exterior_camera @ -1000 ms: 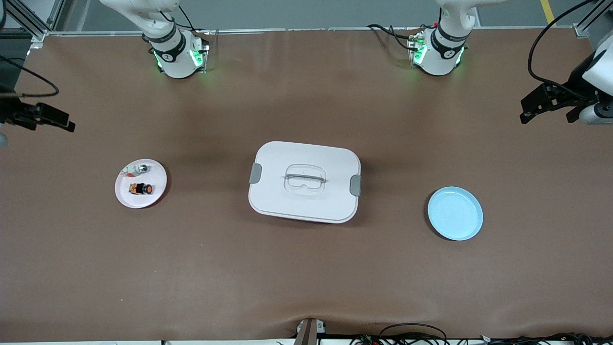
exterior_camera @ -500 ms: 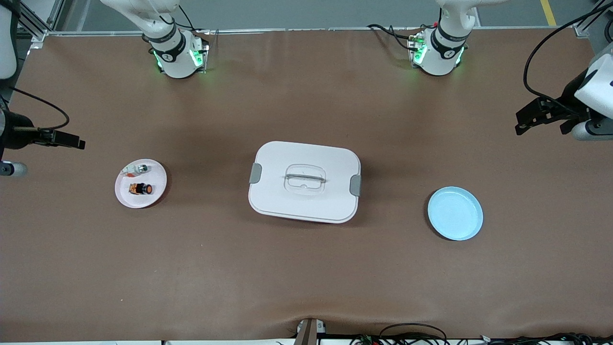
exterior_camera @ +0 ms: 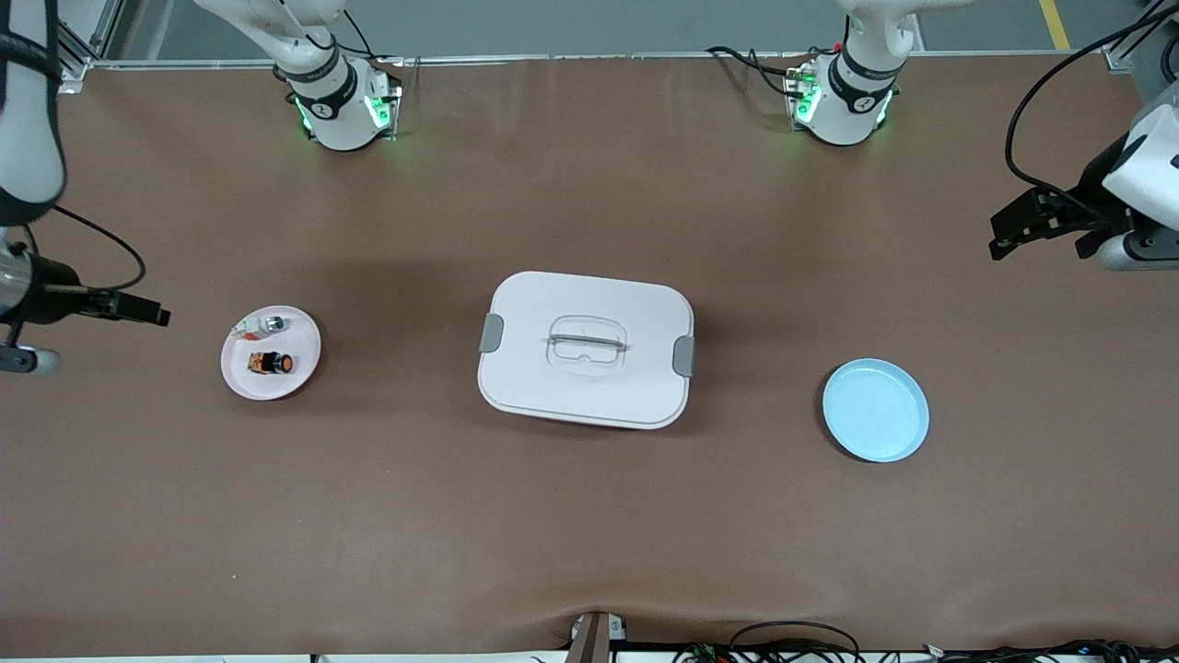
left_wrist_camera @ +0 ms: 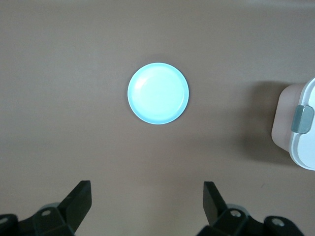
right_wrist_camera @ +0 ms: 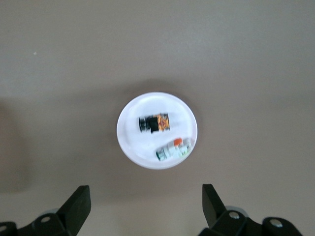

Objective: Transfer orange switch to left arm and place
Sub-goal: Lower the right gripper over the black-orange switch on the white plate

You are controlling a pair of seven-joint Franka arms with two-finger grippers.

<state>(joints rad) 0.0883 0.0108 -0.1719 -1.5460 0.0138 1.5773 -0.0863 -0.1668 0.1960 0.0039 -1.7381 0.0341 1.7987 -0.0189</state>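
The orange switch [exterior_camera: 271,364], black with a round orange cap, lies on a small pale plate [exterior_camera: 241,380] toward the right arm's end of the table. It also shows in the right wrist view [right_wrist_camera: 154,123]. My right gripper [exterior_camera: 147,311] hangs open and empty over bare table beside that plate [right_wrist_camera: 129,142]; its own view shows the gripper [right_wrist_camera: 145,206] with the jaws wide apart. The white box [exterior_camera: 586,350] stands at the table's middle. My left gripper [exterior_camera: 1009,232] is open and empty over bare table at the left arm's end, jaws wide in its own view [left_wrist_camera: 146,204].
A small silver-and-white part [exterior_camera: 267,324] lies on the same plate as the switch, and shows in the right wrist view [right_wrist_camera: 173,149]. A light blue plate [exterior_camera: 875,410] sits toward the left arm's end, also in the left wrist view [left_wrist_camera: 158,93], where the box's edge and latch [left_wrist_camera: 301,123] show.
My right gripper has come in from the table's edge toward the plate with the switch. My left gripper has shifted slightly inward. Nothing on the table has moved.
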